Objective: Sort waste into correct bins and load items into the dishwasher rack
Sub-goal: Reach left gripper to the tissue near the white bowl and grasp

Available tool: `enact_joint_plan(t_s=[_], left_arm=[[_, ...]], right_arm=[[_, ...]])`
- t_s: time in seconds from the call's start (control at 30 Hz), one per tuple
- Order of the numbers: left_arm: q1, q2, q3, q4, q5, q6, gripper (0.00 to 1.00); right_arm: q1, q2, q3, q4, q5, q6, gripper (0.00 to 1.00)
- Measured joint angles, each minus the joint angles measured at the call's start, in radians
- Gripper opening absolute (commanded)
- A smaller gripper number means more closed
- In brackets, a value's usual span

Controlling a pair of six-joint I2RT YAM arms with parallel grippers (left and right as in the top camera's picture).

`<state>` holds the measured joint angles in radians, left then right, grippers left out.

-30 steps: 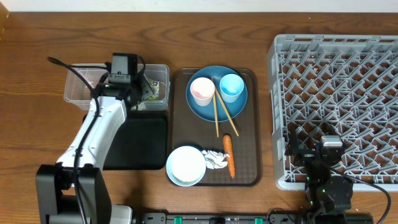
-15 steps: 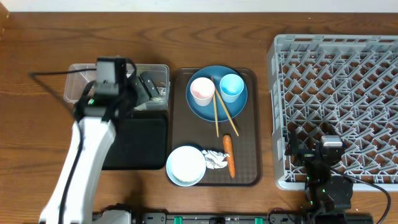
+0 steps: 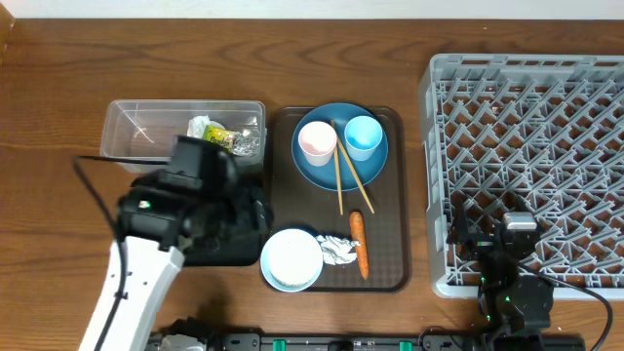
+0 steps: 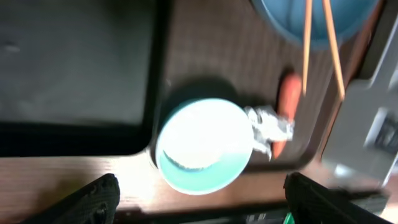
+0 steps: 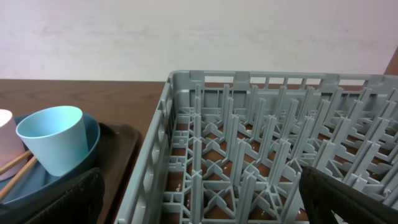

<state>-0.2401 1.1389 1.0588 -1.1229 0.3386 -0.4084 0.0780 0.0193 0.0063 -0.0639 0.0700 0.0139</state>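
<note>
Left arm [image 3: 136, 255] has swung off the clear tub [image 3: 146, 148] toward the near side and now hangs over the black bin [image 4: 74, 68]. It left the yellow-green wrapper wad [image 3: 213, 131] behind in the tub's right end, with a second wad [image 3: 250, 144] just right of it. That piece of waste looks sorted.

Left tool [image 4: 200, 193] points down, fingers spread wide, nothing between them. The wrist view looks onto the white bowl [image 4: 202, 140] at the near left corner of the brown tray [image 3: 385, 234].

Waste not yet binned:
- foil wad [image 3: 337, 251], touching the bowl's right side
- carrot [image 3: 359, 242], just right of that wad

Likely next pick is one of these, since the tool is already close. Rice sits in the bowl.

Dishes not loaded:
- blue plate [image 3: 314, 177] at the far end of the tray
- pink cup [image 3: 316, 142] and light blue cup [image 3: 363, 136] standing on the plate
- chopsticks [image 3: 347, 180] lying across the plate's near edge

Rack [image 3: 526, 146] sits on the right of the tabletop [image 3: 58, 78] with no dishes in it.

Right tool [image 5: 200, 186] is parked at the rack's near edge, fingers fully apart, holding nothing.
</note>
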Motion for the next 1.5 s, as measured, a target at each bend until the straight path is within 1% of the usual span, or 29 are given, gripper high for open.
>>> enact_joint_plan(t_s=[0.1, 0.23, 0.37, 0.47, 0.6, 0.7, 0.83, 1.03, 1.23, 1.5], left_arm=[[-0.087, 0.006, -0.011, 0.010, 0.001, 0.016, 0.77], [-0.226, 0.020, -0.015, 0.089, 0.004, 0.050, 0.68], [-0.368, 0.055, -0.016, 0.185, -0.011, 0.087, 0.66], [-0.476, 0.105, -0.016, 0.226, -0.071, 0.099, 0.66], [-0.568, 0.176, -0.016, 0.269, -0.136, 0.105, 0.66], [-0.639, 0.253, -0.017, 0.298, -0.174, 0.133, 0.66], [-0.689, 0.342, -0.017, 0.309, -0.198, 0.175, 0.67], [-0.700, 0.436, -0.017, 0.326, -0.236, 0.204, 0.67], [-0.700, 0.469, -0.017, 0.373, -0.252, 0.215, 0.67], [-0.700, 0.470, -0.017, 0.386, -0.265, 0.237, 0.67]], right_arm=[[0.000, 0.000, 0.000, 0.000, 0.000, 0.000, 0.99], [0.000, 0.000, 0.000, 0.000, 0.000, 0.000, 0.99], [0.000, 0.000, 0.000, 0.000, 0.000, 0.000, 0.99], [0.000, 0.000, 0.000, 0.000, 0.000, 0.000, 0.99], [0.000, 0.000, 0.000, 0.000, 0.000, 0.000, 0.99], [0.000, 0.000, 0.000, 0.000, 0.000, 0.000, 0.99], [0.000, 0.000, 0.000, 0.000, 0.000, 0.000, 0.99], [0.000, 0.000, 0.000, 0.000, 0.000, 0.000, 0.99], [0.000, 0.000, 0.000, 0.000, 0.000, 0.000, 0.99], [0.000, 0.000, 0.000, 0.000, 0.000, 0.000, 0.99]])
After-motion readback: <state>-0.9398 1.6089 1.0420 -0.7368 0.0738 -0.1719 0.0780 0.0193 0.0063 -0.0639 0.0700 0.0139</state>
